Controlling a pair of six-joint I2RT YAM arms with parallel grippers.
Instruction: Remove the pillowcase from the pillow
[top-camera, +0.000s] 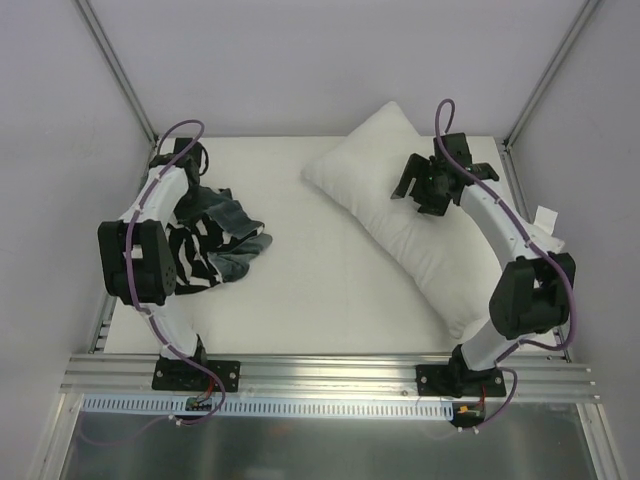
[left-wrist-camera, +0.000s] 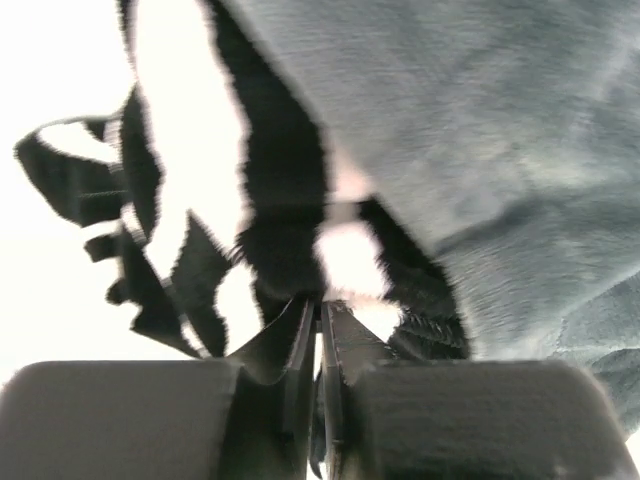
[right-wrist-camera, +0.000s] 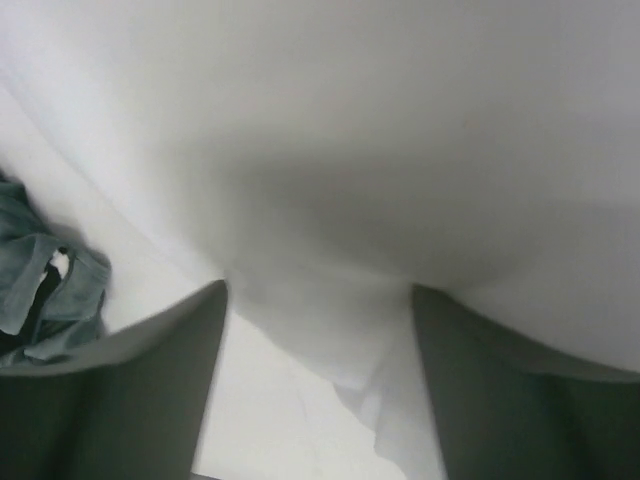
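Now, left jaws: closed to a thin slit, with a dark fold of the pillowcase (left-wrist-camera: 480, 150) pinched in it.
Left fingers (left-wrist-camera: 120, 420): side by side, almost meeting; zebra stripes spread just ahead of them, with grey plush ahead and to one side.
Pillowcase (top-camera: 215, 245): trails from the left jaws toward the middle of the desk (top-camera: 320, 290). It is a crumpled heap with stripes and grey both showing, partly hidden by the left arm (top-camera: 150, 250).
Right jaws: wide open, holding nothing.
Right fingers (right-wrist-camera: 120, 390): spread apart, with the pillow (right-wrist-camera: 350, 150) filling the gap ahead of them. I cannot tell whether they touch it.
Pillow (top-camera: 410, 240): bare white, directly under the right jaws. It lies slantwise, from a far corner to the left of the jaws to a near corner by the right arm (top-camera: 520, 290).
Pillowcase from the right jaws: well off to their left; a grey bit (right-wrist-camera: 45, 290) shows past one finger.
Pillowcase and pillow: apart, with bare desk between them; the cover is fully off.
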